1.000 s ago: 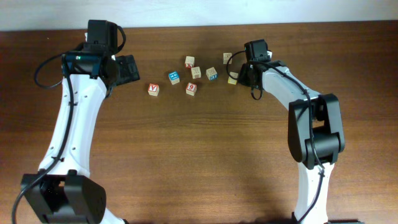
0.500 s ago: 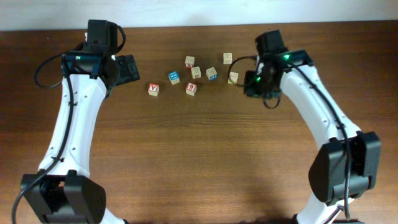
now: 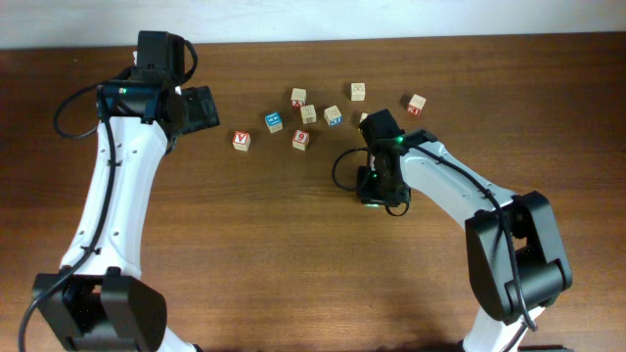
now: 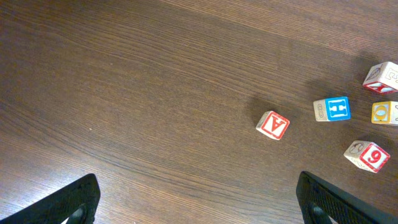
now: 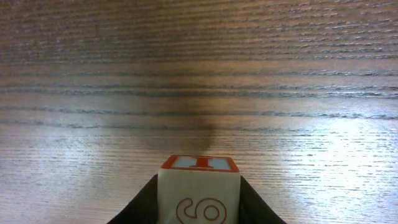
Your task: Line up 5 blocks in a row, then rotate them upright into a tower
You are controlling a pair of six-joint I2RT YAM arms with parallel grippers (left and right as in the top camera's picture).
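Dark wooden bench (image 3: 293,254). Left claw (image 3: 202,108) toward the far-left corner, spread wide, gripping nothing. Right claw (image 5: 198,183) just right of bench centre, pinched narrow around a red-marked cube (image 5: 199,202). Other blocks loosely scattered near the middle of the far edge: blue-faced cube (image 3: 274,121), red "9" cube (image 3: 300,139), blue-marked cube (image 3: 334,116).

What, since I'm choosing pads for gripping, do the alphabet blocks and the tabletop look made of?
Blocks, including the held block: likely light wood, matte pale faces, with printed or painted coloured letters. Tabletop: dark wood or wood-look laminate; straight grain lines, soft glare suggesting a satin finish.
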